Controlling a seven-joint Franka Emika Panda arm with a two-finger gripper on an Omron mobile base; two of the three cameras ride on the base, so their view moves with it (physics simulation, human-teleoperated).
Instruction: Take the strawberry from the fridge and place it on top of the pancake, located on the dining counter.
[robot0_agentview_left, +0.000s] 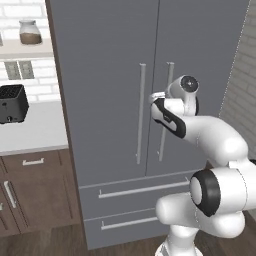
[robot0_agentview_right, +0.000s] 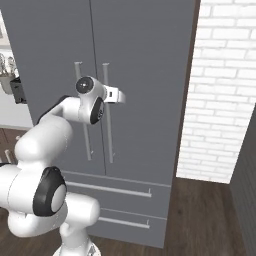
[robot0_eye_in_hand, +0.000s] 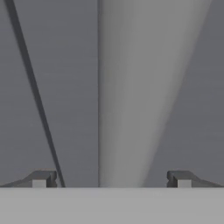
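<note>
Two dark fingertips (robot0_eye_in_hand: 41, 178) of the gripper (robot0_eye_in_hand: 111, 179) are standing wide apart, holding nothing — straight ahead between them a silver bar handle (robot0_eye_in_hand: 131, 96) of the closed fridge (robot0_agentview_left: 110, 75) is rising.

Both fridge (robot0_agentview_left: 110, 75) doors are shut, so no way inside. The gripper (robot0_eye_in_hand: 111, 179) sits right up at the door handles (robot0_agentview_right: 106, 110), jaws spread wide with one silver bar running up between them and bare door on either side. A brick wall (robot0_agentview_right: 225, 90) boxes in the right; the counter (robot0_agentview_left: 30, 127) with a toaster (robot0_agentview_left: 12, 103) flanks the left.
</note>
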